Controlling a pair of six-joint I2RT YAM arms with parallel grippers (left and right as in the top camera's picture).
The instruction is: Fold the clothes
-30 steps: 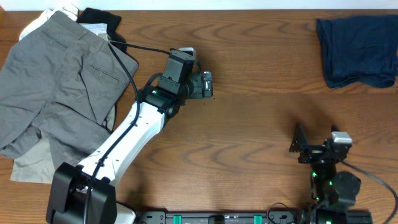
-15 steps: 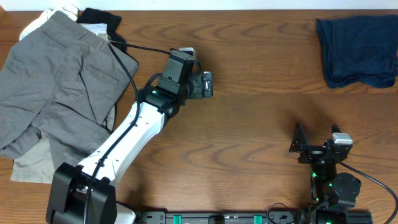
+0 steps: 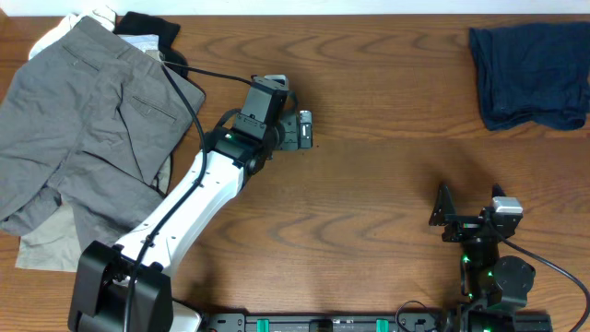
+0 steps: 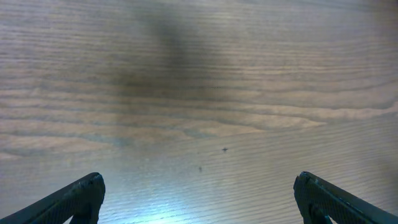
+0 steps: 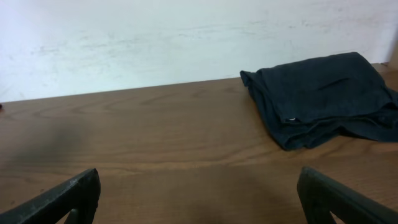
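From above, the left arm (image 3: 194,198) stretches slantwise from the near left corner toward the middle of the desk (image 3: 378,175). Its left hand (image 3: 305,129) points rightward over bare wood, just beside the grey shorts (image 3: 88,138). The right arm (image 3: 489,267) sits folded at the near right edge, with the right hand (image 3: 443,217) held above the wood. How wide either hand stands is hard to judge from up here.

The navy shorts (image 3: 528,76) lie folded in a compact bundle at the far right corner, well apart from both hands; the frame cuts off their right edge. Beige, black and white cloth peeks out from under the grey shorts, mostly hidden.

The left wrist camera looks down on wood grain with a soft shadow. The two dark fingertips (image 4: 84,194) sit at opposite lower corners, spread wide with nothing between them.

The right wrist camera looks across the desk to a white wall (image 5: 155,37). This hand too is spread wide and empty. The navy shorts lie ahead at the right, folds rumpled, a pale dot on one edge too small to make out.
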